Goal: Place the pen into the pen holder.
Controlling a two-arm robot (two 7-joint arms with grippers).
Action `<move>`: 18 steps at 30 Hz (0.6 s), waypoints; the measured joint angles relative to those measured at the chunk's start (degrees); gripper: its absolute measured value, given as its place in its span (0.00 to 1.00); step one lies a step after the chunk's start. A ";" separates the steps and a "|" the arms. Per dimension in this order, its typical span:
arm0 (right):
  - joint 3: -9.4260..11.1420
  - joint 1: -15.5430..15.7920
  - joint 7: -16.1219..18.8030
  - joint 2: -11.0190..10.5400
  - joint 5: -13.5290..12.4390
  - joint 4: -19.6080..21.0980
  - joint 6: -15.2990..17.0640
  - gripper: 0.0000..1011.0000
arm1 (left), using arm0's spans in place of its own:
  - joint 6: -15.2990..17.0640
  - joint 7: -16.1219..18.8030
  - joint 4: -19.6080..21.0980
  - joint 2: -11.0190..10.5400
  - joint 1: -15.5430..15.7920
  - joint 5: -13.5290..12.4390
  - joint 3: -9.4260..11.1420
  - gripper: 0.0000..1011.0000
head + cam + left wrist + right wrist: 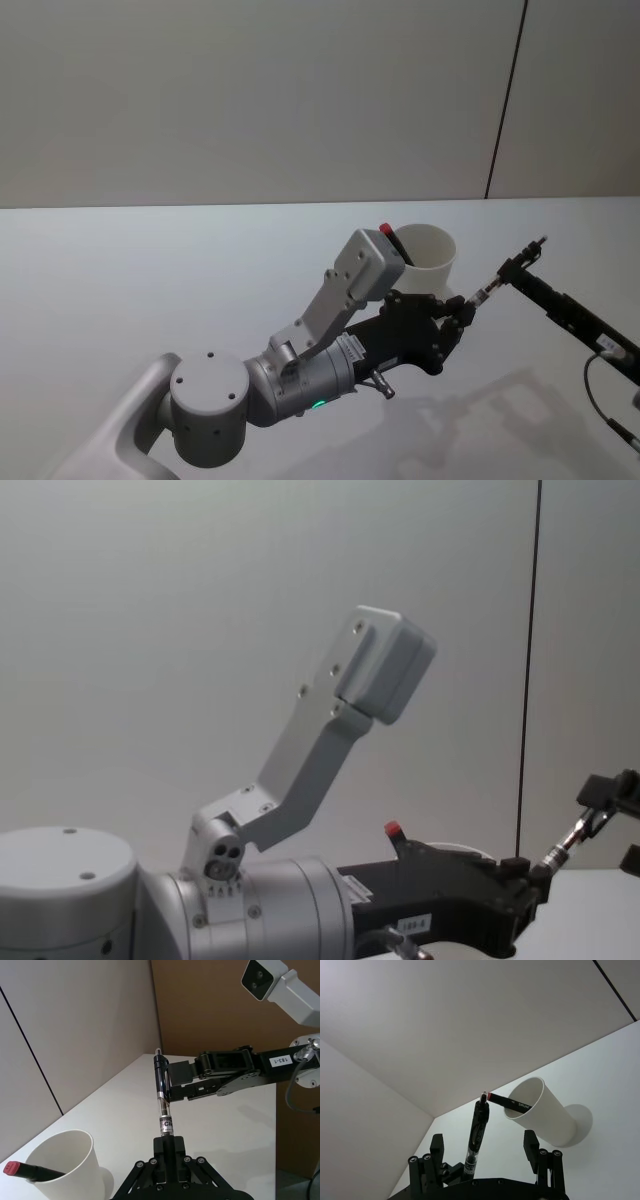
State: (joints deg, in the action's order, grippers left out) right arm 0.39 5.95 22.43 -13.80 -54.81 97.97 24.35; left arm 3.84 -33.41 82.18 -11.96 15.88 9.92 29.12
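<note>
White table (150, 280): carries the pen holder and lies under both arms.

Left arm (300, 370): reaches across the table towards the pen holder. Its left gripper (462, 312) stands just beside the cup on the right-arm side, fingers closed on one end of the pen.

Right arm (575, 315): comes in from the side away from the pen holder. The right gripper (482, 1152) is at the pen's other end; in the right wrist view its two fingers (530, 1144) stand spread, clear of the pen barrel on either side. In the left wrist view the same fingers look close against the barrel, so contact cannot be confirmed.

Pen holder (428, 258): white paper cup, upright on the table. A red-capped marker (512, 1103) leans inside it, cap above the rim.

Pen (163, 1097): black and clear barrel, held in the air beside the pen holder, spanning from the left gripper to the right gripper, outside the cup.
</note>
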 joint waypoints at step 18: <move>-1.47 -1.95 -0.64 0.19 -0.65 -1.19 -1.60 0.99 | 0.00 0.00 0.00 0.00 0.00 0.00 0.00 0.13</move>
State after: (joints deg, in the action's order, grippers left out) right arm -1.08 4.00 21.79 -13.61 -55.46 96.78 22.76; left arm 3.84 -33.41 82.19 -11.96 15.88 9.91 29.12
